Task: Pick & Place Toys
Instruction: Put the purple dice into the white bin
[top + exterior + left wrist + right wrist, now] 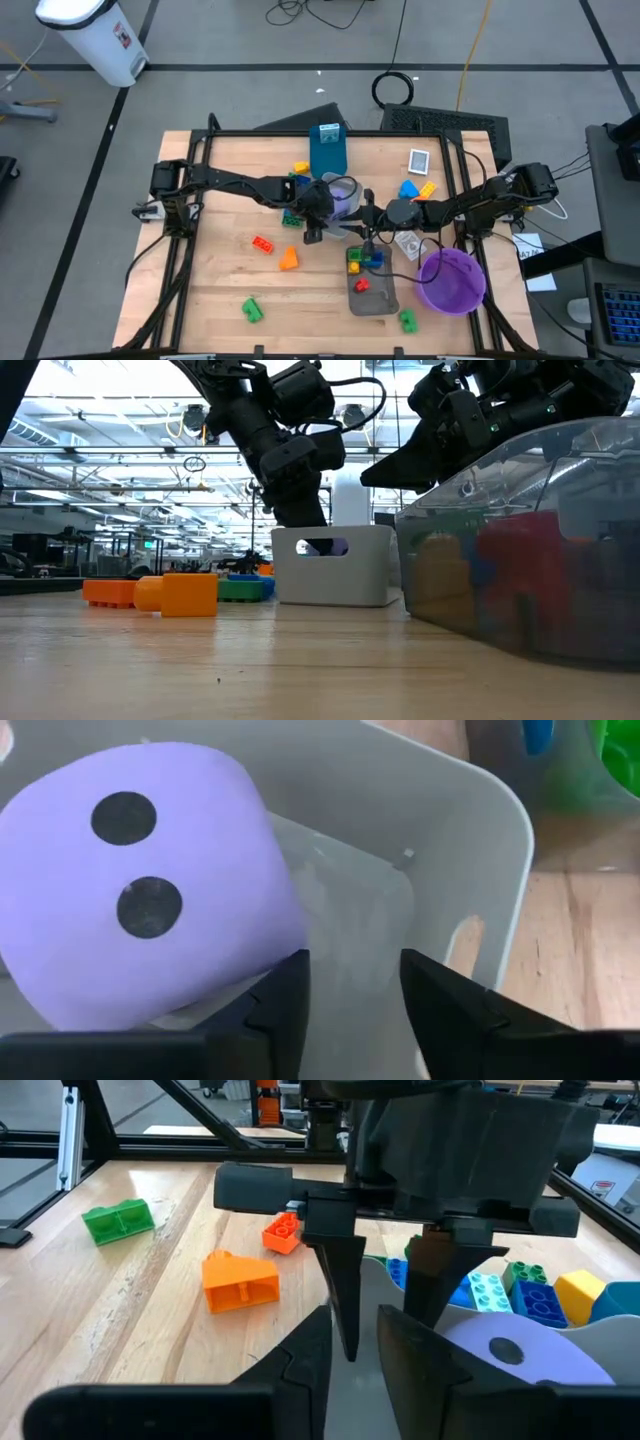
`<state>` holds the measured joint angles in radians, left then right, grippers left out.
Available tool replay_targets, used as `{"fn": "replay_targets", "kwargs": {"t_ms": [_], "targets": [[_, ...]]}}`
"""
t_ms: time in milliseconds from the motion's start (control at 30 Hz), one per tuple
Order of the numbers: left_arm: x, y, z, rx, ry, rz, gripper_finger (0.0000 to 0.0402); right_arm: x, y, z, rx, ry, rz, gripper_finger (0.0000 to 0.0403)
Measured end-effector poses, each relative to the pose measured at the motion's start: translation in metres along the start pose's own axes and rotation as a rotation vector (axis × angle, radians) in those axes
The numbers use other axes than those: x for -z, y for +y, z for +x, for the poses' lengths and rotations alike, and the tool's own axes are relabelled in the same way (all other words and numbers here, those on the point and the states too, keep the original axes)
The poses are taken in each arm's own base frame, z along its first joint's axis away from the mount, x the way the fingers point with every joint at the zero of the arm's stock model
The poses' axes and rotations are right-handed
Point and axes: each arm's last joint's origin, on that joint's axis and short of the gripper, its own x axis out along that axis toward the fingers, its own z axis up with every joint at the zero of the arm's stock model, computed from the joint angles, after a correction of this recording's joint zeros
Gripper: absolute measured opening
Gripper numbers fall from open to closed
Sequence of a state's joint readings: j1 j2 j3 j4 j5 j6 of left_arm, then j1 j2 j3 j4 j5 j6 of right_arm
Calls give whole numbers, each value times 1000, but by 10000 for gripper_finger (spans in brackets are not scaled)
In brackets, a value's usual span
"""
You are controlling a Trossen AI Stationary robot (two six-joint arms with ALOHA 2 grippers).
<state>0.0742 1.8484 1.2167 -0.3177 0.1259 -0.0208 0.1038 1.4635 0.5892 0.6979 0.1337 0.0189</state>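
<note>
Left gripper point(355, 975): fingers stand apart and we see only tray floor between them, so it holds nothing. It hangs inside the small pale-grey plastic tray point(480, 830), which sits near the middle of the wooden surface point(220, 290), a little toward the far edge.

Task thing: the large lilac plastic die with black dots point(150, 890) lies in that tray, just beside one finger. We cannot tell whether it touches the finger.

Step in hand, as we judge it: the release of the die into the tray. To finish well:
- widen a touch more before lifting, so that no finger drags the die
- rise straight up and clear the tray wall before any sideways travel
- mind the right gripper point(352, 1345), which waits just beside the tray facing the left one; its fingers are parted by a narrow slit with nothing in it

Die appearance: matt, rounded corners, two black dots on the face toward us, and it sits tilted. It fills a good share of the tray.

Farther out, an orange wedge-shaped plastic brick point(288, 258) and a red plastic brick point(263, 243) lie loose toward the left edge, not yet collected.
</note>
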Motion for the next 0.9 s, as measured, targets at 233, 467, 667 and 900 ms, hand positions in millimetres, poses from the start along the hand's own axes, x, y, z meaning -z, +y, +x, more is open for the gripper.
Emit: {"fn": "replay_targets", "kwargs": {"t_ms": [233,467,667,900], "targets": [[-1,1,0,-25,-8,-15,248,0,0,0,0,-1,0,75],[-4,1,0,-50,-41,-31,298,0,0,0,0,0,0,75],[-4,3,0,-101,-40,-43,323,0,0,0,0,-1,0,75],[-5,-1,0,-62,-54,-10,325,0,0,0,0,0,0,75]]}}
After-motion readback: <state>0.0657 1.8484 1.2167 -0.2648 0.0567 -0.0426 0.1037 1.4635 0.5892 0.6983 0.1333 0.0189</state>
